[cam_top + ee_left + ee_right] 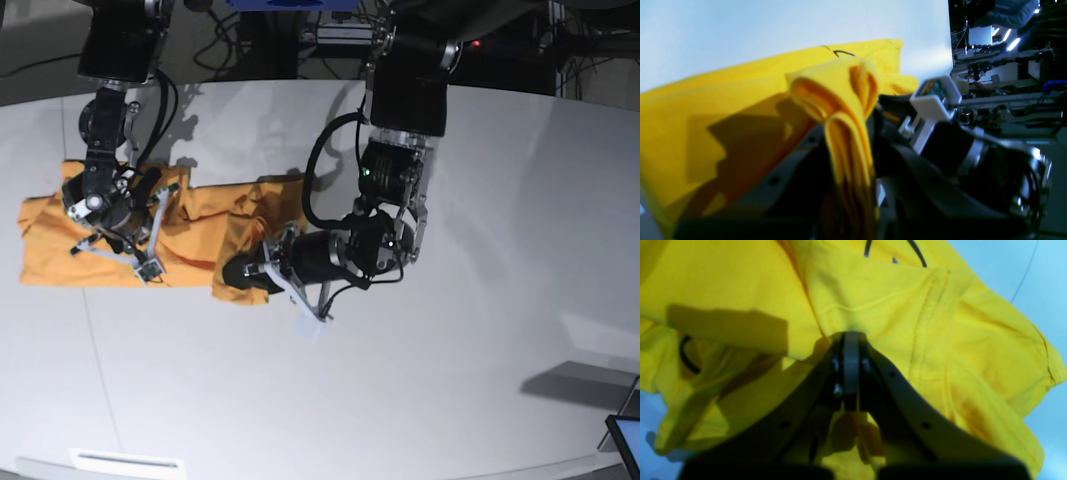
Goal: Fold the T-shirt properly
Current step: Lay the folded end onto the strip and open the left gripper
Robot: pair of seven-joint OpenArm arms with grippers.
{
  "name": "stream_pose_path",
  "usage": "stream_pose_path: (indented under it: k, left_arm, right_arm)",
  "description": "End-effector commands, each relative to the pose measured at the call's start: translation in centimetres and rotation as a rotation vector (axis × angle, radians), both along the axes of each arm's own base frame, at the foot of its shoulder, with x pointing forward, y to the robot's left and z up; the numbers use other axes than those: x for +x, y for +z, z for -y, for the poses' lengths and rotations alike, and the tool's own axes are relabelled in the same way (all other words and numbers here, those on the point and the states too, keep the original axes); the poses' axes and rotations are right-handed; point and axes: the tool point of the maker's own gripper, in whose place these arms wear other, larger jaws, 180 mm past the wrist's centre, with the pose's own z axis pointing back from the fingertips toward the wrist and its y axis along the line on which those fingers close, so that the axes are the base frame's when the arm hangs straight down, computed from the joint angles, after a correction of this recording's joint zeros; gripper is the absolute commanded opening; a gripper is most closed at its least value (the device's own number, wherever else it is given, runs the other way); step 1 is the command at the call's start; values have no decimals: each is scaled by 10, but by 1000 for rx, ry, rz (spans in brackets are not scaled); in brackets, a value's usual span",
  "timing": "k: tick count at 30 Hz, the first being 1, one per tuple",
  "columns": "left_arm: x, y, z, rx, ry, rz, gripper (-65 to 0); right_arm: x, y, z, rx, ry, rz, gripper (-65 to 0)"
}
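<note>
White round table [450, 380] holds the soft orange-yellow cloth T-shirt [200, 225]; left gripper [245, 272] and right gripper [100, 205] both pinch it mid-fold, next the left gripper letting go of the cloth

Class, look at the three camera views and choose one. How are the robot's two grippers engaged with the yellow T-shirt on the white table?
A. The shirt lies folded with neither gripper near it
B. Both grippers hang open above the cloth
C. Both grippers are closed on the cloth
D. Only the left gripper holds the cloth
C: the left gripper pinches bunched folds of the T-shirt, and the right gripper is shut on its fabric.
</note>
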Motion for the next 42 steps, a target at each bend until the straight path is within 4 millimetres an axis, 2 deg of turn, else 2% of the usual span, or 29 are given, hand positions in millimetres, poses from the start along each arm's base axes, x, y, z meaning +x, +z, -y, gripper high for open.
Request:
stream_pose_path:
  k: [1, 7, 13, 22, 23, 28, 31, 34, 40, 42]
  left_arm:
    - [11, 17, 6, -45, 12, 37, -650]
    - [10, -3, 11, -44, 10, -34, -650]
    - [11, -2, 11, -44, 12, -32, -650]
    - [19, 12, 17, -53, -4, 2, -650]
    - [17, 12, 21, -49, -20, 5, -640]
    - [14, 20, 32, -36, -61, 39, -480]
    - [17, 31, 31, -45, -54, 72, -418]
    - [20, 49, 30, -57, -52, 130, -368]
    - [18, 108, 33, -159, -87, 311, -282]
    - [21, 122, 26, -223, -61, 319, -274]
  right_arm:
    - [-26, -23, -3, -6, 19, -123, -647]
    - [-26, -22, -3, -7, 19, -120, -647]
    - [-26, -22, -3, -6, 19, -122, -647]
    - [-26, -22, -3, -6, 19, -122, -647]
    - [-26, -22, -3, -6, 19, -122, -647]
    - [-26, -22, -3, -6, 19, -122, -647]
    - [-26, -23, -3, -6, 19, -123, -647]
    - [-26, -23, -3, -6, 19, -123, -647]
    - [-26, -23, -3, -6, 19, -123, -647]
    - [-26, -23, -3, -6, 19, -123, -647]
